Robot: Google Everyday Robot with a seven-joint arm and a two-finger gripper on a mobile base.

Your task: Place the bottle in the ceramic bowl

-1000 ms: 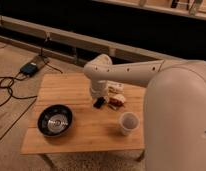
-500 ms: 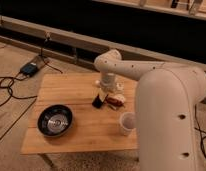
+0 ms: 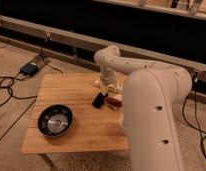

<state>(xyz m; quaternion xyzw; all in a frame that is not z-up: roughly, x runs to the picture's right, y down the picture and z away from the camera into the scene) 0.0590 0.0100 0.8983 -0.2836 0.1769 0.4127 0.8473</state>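
The ceramic bowl [image 3: 55, 120] is round and black with a shiny silvery centre. It sits on the front left of the wooden table [image 3: 61, 90]. A small pale shape by the far edge looks like the bottle [image 3: 98, 82]; it stands on the table about a bowl's width behind and right of the bowl. My gripper [image 3: 107, 90] hangs from the white wrist just right of the bottle, low over the table. My white arm fills the right of the view.
A flat black rectangular object [image 3: 99, 100] lies in front of the gripper. A reddish packet [image 3: 114, 99] lies beside it. The arm hides the table's right part. Cables and a black box [image 3: 31, 67] lie on the floor at the left.
The arm has swung to the left in the picture and now hides the white cup and the table's right side. The wrist has shifted slightly right. The bowl and black object have not moved.
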